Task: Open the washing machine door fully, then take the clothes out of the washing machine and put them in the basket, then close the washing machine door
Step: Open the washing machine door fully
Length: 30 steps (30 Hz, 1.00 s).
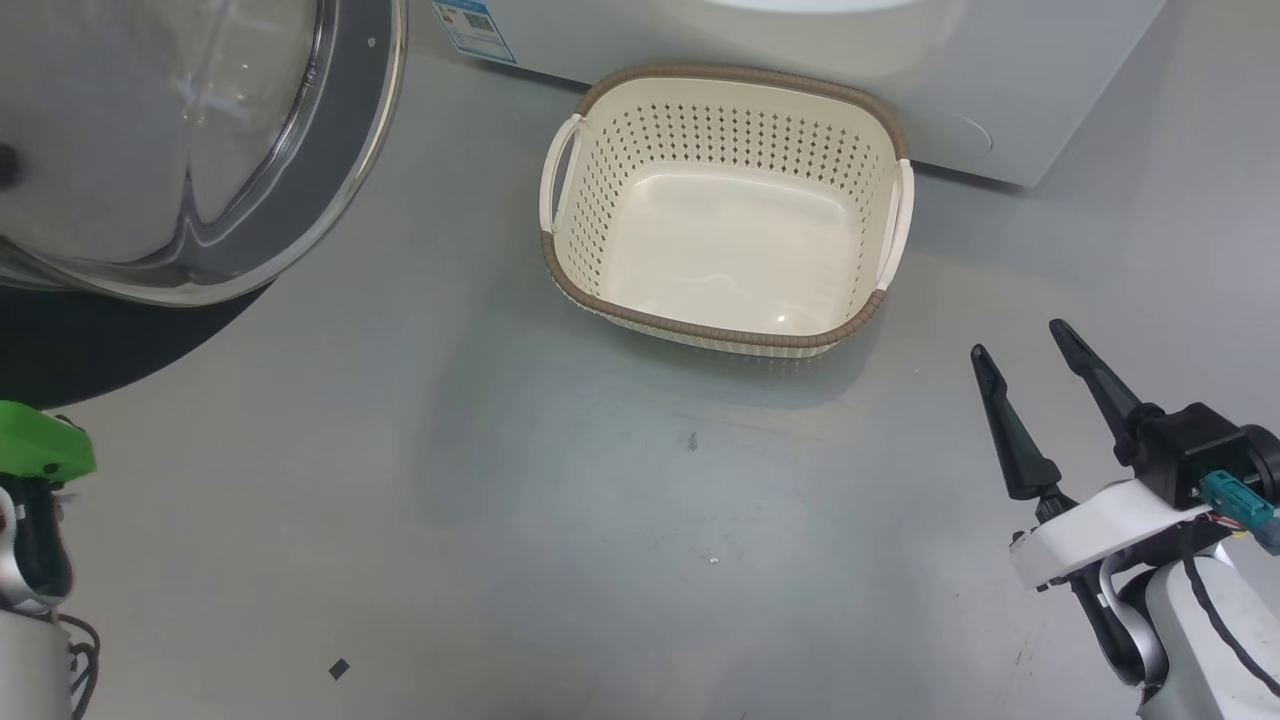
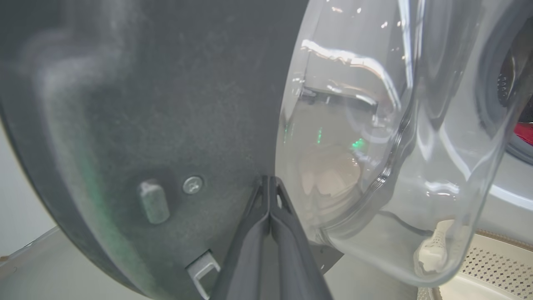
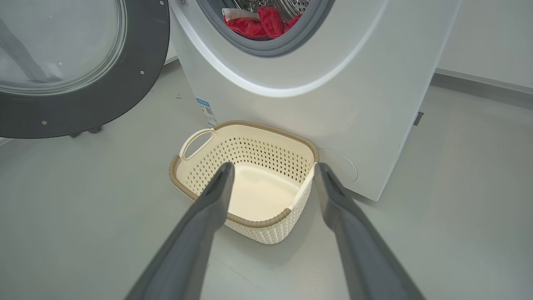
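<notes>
The washing machine door hangs swung out at the upper left, its glass bowl bulging. My left gripper is shut, its tips resting against the door's dark inner face beside the glass. The washing machine stands white behind the basket, with red clothes lying in its drum. The cream basket with a brown rim sits empty on the floor before the machine. My right gripper hangs open at the lower right, away from the basket, nothing between its fingers.
Grey floor spreads in front of the basket. A blue sticker marks the machine's front. A green part of my left arm shows at the lower left. A wall and skirting run behind the machine on the right.
</notes>
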Tool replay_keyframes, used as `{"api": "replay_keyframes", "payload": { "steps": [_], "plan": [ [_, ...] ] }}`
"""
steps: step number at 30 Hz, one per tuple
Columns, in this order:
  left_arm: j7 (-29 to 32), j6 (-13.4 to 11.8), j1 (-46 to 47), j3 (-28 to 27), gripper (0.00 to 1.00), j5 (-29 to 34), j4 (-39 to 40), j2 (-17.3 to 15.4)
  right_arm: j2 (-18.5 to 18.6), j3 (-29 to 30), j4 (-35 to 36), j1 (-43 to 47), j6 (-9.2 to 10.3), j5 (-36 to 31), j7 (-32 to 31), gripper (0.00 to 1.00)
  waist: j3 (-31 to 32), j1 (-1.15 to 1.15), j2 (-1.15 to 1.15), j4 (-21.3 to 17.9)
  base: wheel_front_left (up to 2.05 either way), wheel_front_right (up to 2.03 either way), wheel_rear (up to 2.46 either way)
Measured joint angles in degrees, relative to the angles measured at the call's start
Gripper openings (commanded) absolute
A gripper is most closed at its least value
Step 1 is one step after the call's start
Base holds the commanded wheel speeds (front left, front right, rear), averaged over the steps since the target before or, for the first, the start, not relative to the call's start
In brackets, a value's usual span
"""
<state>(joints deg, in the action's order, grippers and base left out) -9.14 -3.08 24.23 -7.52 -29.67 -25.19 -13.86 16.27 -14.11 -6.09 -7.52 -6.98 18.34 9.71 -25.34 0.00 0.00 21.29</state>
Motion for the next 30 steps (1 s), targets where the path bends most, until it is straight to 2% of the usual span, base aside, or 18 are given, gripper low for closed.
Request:
{"api": "replay_keyframes", "payload": {
  "steps": [14, 23, 30],
  "plan": [
    [-1.1, 0.3, 4.9, -1.1, 0.0, -0.6, -6.1, -1.0, 1.6, 1.1, 1.2, -0.9, 0.0, -0.4, -0.9, 1.0, -3.5, 0.0, 0.0, 0.5, 0.0, 0.0, 0.0],
    [-2.4, 1.4, 5.0, 2.0, 0.0, 1.1, -9.5, -1.0, 1.2, 1.1, 0.0, -1.1, 0.0, -0.3, -0.3, 1.0, -1.4, 0.0, 0.0, 0.5, 0.0, 0.0, 0.0],
    [-3.4, 2.9, 4.8, 4.7, 0.0, 3.4, -10.4, 0.0, -0.6, 1.0, -2.0, -1.1, 0.0, 0.3, 1.5, 1.0, 1.6, 0.0, 0.0, 0.2, 0.0, 0.0, 0.0]
  ]
}}
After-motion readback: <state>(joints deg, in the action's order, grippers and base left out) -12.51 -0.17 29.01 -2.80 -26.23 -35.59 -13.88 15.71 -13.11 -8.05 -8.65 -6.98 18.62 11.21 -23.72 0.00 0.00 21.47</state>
